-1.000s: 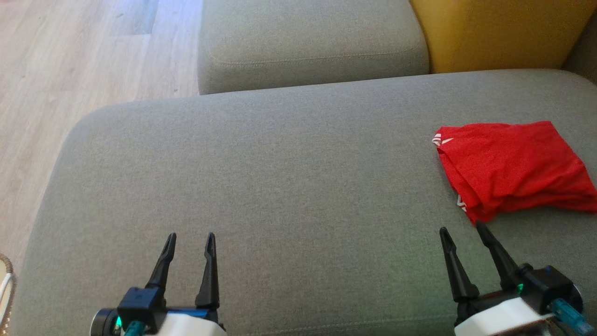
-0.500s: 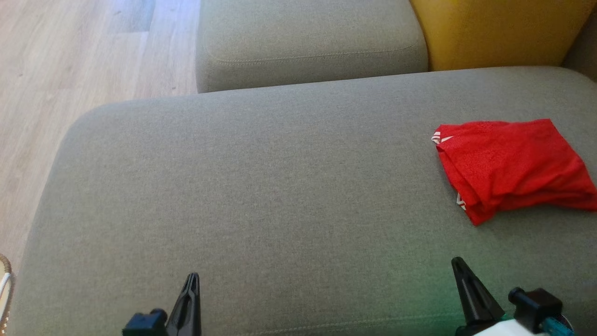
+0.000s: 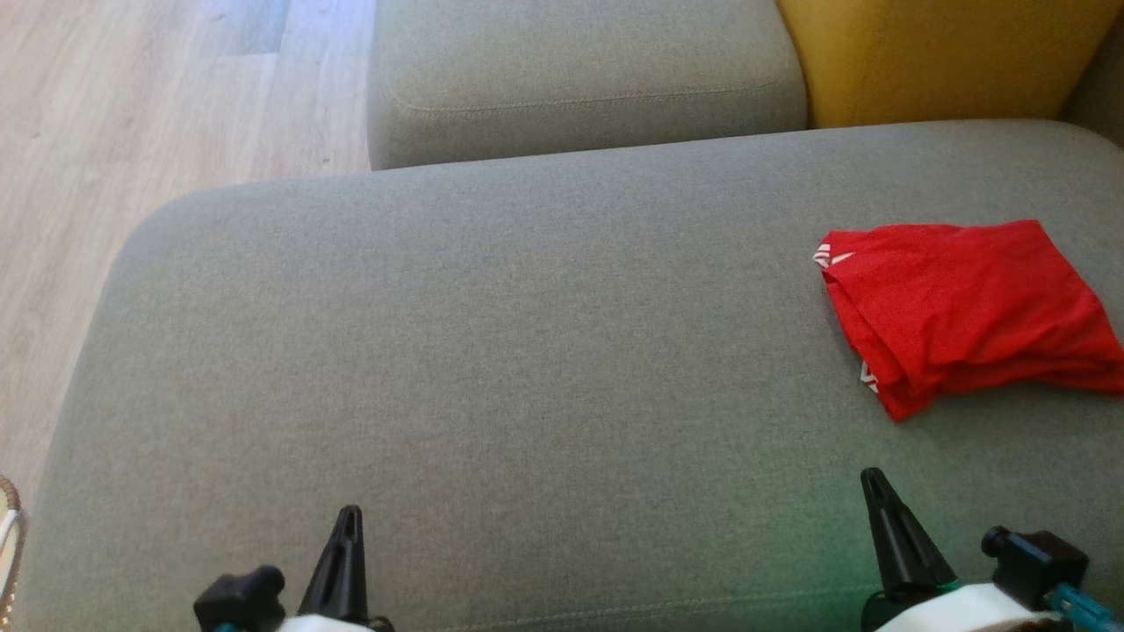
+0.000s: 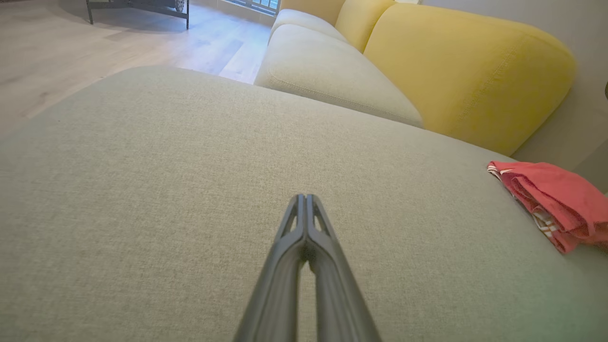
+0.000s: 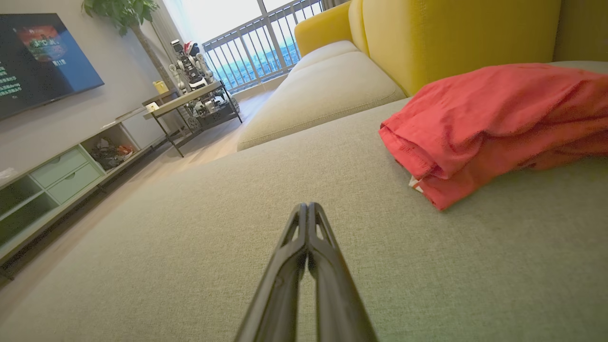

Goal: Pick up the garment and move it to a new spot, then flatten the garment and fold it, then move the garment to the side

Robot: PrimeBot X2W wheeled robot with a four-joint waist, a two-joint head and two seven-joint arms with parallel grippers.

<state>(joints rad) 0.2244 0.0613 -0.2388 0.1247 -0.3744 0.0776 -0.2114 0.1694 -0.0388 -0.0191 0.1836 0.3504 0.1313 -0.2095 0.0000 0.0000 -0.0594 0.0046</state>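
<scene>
The red garment [image 3: 966,307] lies on the right side of the big grey seat cushion [image 3: 527,351], towards the far edge and not far from the yellow backrest [image 3: 948,53]. It is doubled over into a rough, flattish packet with several layers stacked along its near left edge. My guess is that it has been folded and set aside there, which would put the task at or near its end. Nothing is touching it.

The right gripper [image 3: 874,483] sits at the near edge of the cushion, near the garment's closest corner but apart from it. Its jaws are clenched tight together on nothing. The left gripper [image 3: 347,527] is well away to the left, also at the near edge, jaws pressed flat against each other and empty. Both hang low and back, which reads to me as arms parked clear of the cloth.

Beyond the cushion is a second grey seat [image 3: 580,79], and pale wooden floor [image 3: 132,132] runs off to the left.

The garment's right end runs out of the head view, so I cannot tell how neat that side is. A scrap of white trim shows at its left corners, but the folds hide what sort of garment it is. The bodies of both grippers are cut off at the bottom. A woven rim [image 3: 9,544] at the far left edge is too clipped to identify.
</scene>
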